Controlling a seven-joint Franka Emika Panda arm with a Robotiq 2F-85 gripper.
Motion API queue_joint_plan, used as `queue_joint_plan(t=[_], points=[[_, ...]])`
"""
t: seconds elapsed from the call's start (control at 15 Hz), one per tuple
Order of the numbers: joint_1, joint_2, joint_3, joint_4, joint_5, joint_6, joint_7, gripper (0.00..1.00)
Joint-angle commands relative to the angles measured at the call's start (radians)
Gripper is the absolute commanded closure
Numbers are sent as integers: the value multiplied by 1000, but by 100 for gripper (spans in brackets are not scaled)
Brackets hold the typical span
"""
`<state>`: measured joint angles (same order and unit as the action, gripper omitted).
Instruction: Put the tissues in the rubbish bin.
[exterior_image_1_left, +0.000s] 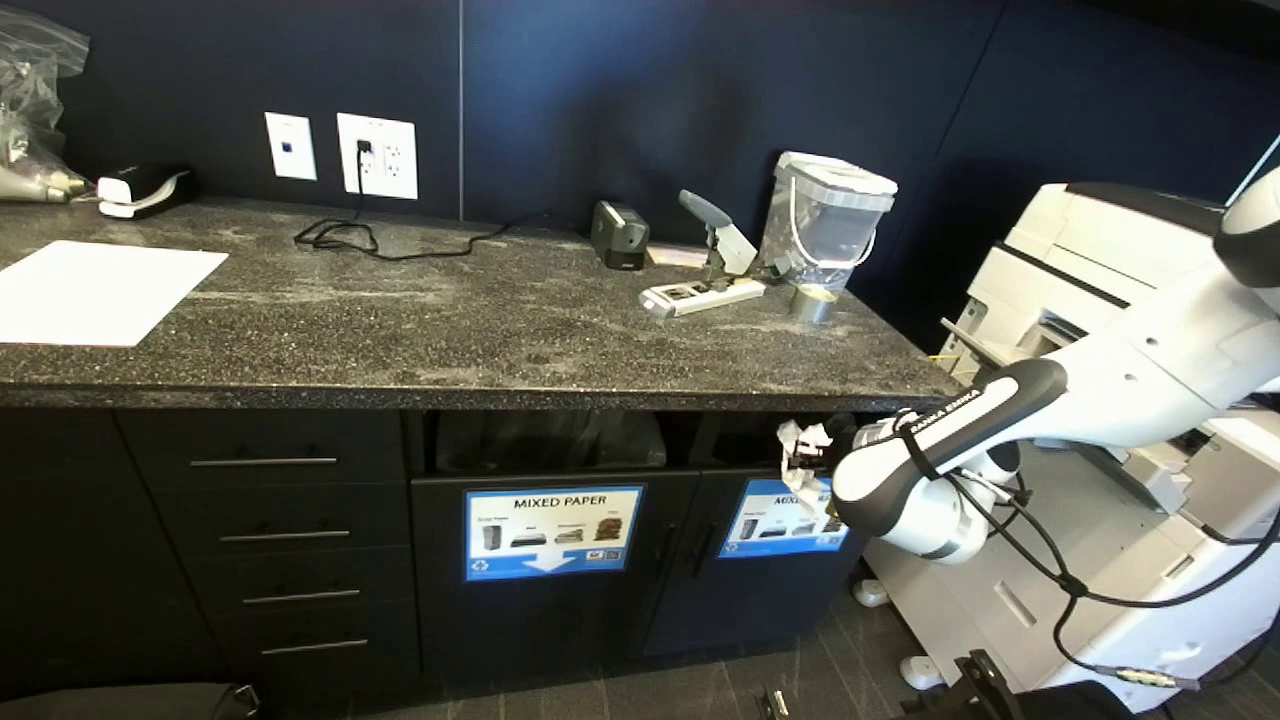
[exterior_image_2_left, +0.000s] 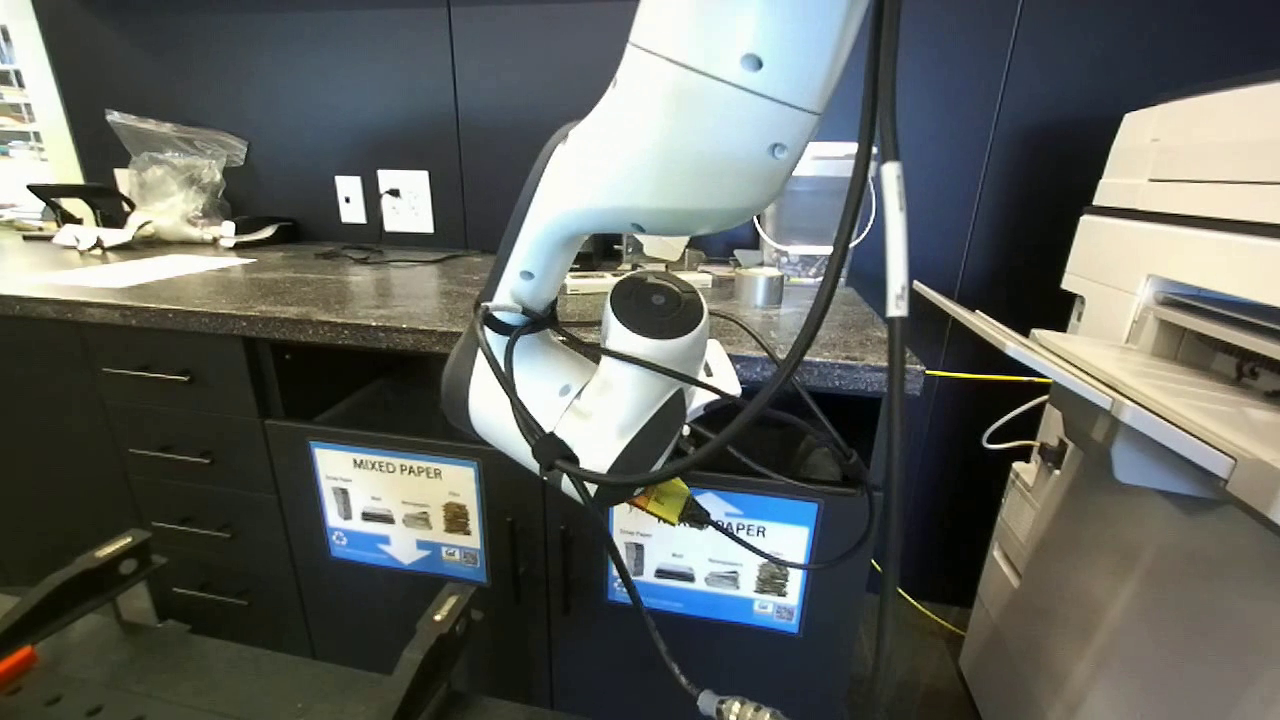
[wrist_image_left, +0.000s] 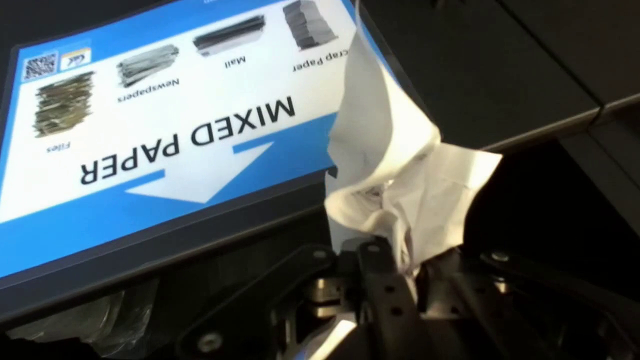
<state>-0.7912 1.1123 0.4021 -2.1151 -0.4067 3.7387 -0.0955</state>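
A crumpled white tissue (wrist_image_left: 425, 195) sticks out from my gripper (wrist_image_left: 410, 265), which is shut on it in the wrist view. In an exterior view the tissue (exterior_image_1_left: 798, 455) and the gripper (exterior_image_1_left: 825, 455) are at the upper edge of the right cabinet door, partly covering its label. That compartment, the rubbish bin (exterior_image_2_left: 815, 440), has a dark slot above a label (exterior_image_2_left: 715, 565) with a bright-blue band and upward arrow. A clear liner (wrist_image_left: 100, 315) shows inside it. Whether the tissue is over the slot or just before it, I cannot tell.
A similar door with a downward arrow on its label (exterior_image_1_left: 555, 535) stands to the left. The countertop edge (exterior_image_1_left: 500, 398) overhangs the slots. On the counter are a flat paper sheet (exterior_image_1_left: 100, 290), a stapler (exterior_image_1_left: 705, 292), a tape roll (exterior_image_1_left: 812, 303) and a bucket (exterior_image_1_left: 825, 220). A printer (exterior_image_2_left: 1150, 420) stands right.
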Motion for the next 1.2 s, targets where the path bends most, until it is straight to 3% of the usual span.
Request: queue_joint_plan(t=[0.0,0.6,1.13], points=[[97,81,-46,149,-4,107,104,97],[367,278,-211,460,99,355,238,97],[519,413,-281,680,285,450,277,97]])
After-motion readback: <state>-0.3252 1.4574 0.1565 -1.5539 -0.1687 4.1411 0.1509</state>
